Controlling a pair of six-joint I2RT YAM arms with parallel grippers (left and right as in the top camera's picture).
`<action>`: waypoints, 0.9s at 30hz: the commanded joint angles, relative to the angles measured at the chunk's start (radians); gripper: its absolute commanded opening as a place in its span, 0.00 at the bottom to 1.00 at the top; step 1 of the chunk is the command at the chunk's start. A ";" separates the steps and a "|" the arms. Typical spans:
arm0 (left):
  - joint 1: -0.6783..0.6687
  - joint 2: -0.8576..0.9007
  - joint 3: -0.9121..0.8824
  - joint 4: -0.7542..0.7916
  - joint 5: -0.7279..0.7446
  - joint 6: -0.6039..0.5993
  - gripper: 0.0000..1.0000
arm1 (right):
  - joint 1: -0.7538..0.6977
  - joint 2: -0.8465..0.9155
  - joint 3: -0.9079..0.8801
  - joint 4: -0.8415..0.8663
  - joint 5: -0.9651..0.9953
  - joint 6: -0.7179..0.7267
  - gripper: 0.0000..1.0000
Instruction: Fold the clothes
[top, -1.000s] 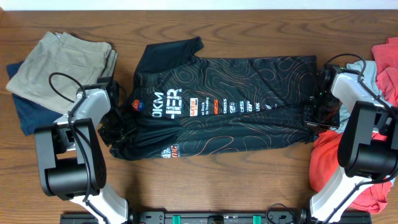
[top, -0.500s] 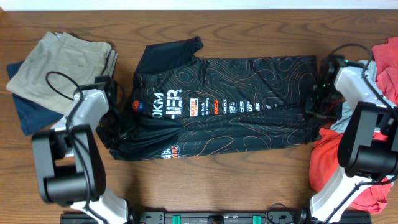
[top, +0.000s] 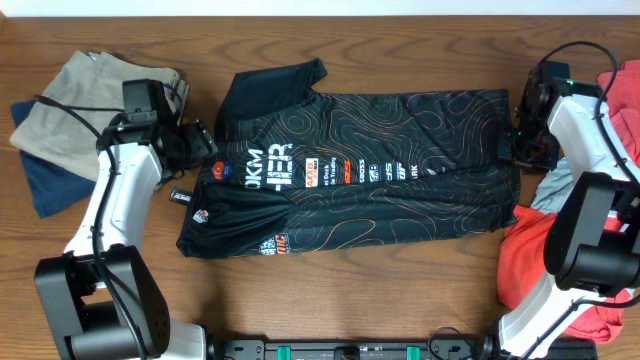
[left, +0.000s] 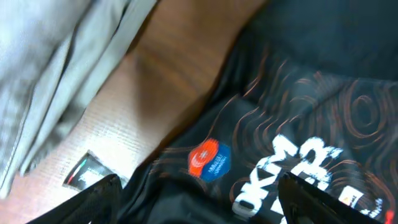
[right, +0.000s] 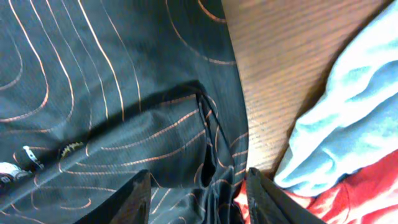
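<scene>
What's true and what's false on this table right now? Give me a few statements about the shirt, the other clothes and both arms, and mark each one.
1. The black T-shirt lies spread flat on the table. True.
2. The left arm has its jaws shut on the shirt's collar. False: they stand open above the shirt.
3. A khaki garment lies on a navy one near the left arm. True.
4. The coral-red clothes cover the T-shirt's white print. False: they lie by the right arm, and the print shows.
5. The right arm's jaws stand apart over the shirt's hem end. True.
</scene>
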 joint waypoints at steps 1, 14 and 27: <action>0.001 0.013 0.066 0.035 0.021 0.051 0.82 | -0.013 -0.020 0.018 0.014 -0.014 0.013 0.50; -0.068 0.181 0.097 0.319 0.022 0.068 0.86 | -0.013 -0.020 0.018 0.015 -0.052 0.013 0.52; -0.108 0.335 0.097 0.636 0.020 0.112 0.86 | -0.013 -0.020 0.018 -0.003 -0.052 0.013 0.51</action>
